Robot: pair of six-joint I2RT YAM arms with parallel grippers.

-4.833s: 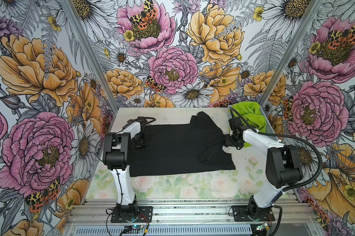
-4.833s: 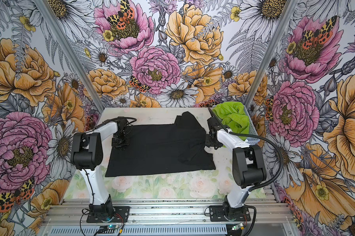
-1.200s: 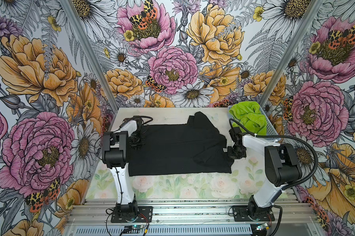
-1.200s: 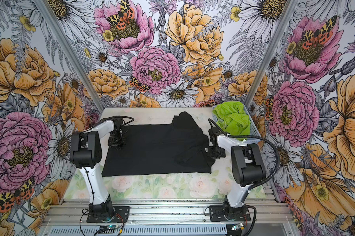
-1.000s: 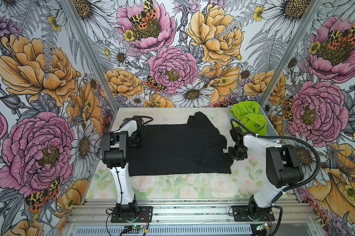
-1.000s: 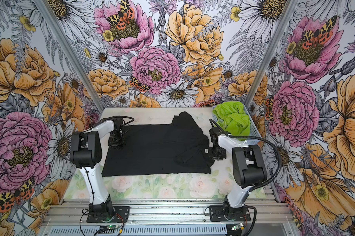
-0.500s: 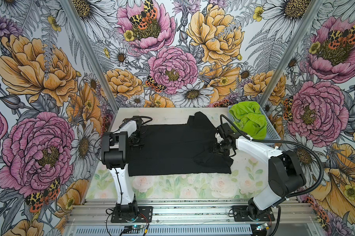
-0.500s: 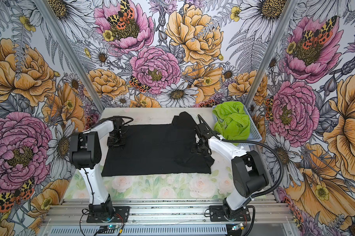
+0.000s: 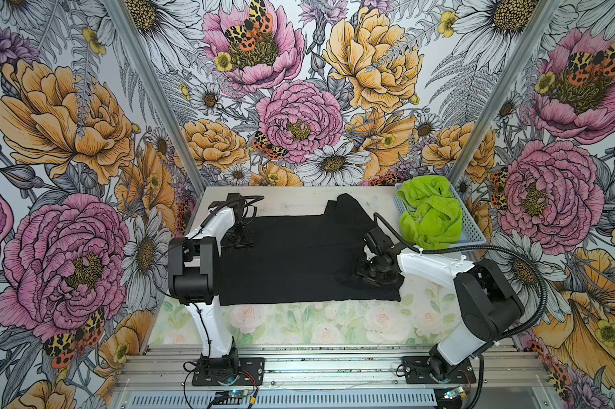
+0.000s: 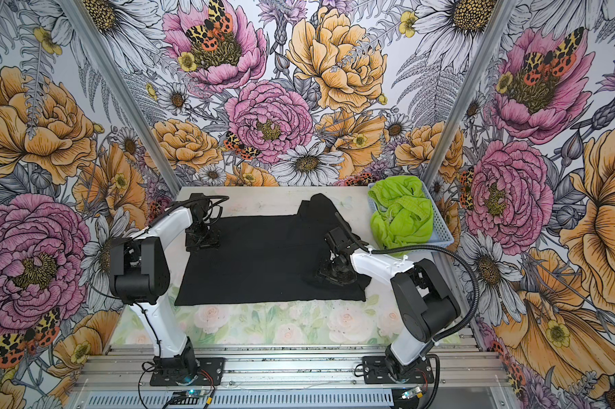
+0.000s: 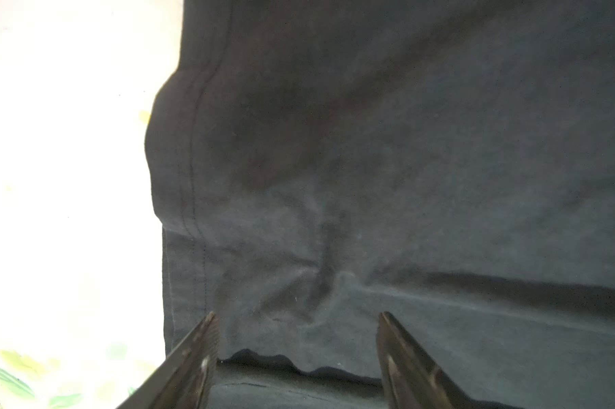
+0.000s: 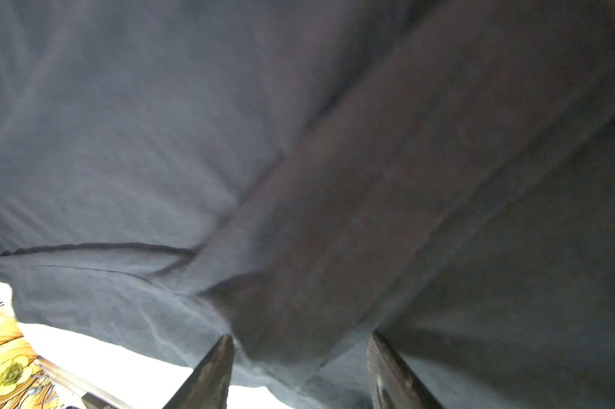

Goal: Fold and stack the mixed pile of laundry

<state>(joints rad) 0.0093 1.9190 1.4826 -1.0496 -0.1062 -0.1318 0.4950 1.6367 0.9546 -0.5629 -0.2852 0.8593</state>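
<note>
Basket (image 9: 471,222) with green shorts (image 9: 429,216) beside black T-shirt (image 9: 291,262) — left tool (image 11: 297,313), right tool (image 12: 299,335) both agape.

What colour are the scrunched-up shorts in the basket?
The shorts are bright lime green, clearest in a top view.

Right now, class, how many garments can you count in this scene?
2. The black T-shirt lies spread on the table; the lime-green shorts sit bunched in the blue basket at the far right. Others may hide under the shorts.
</note>
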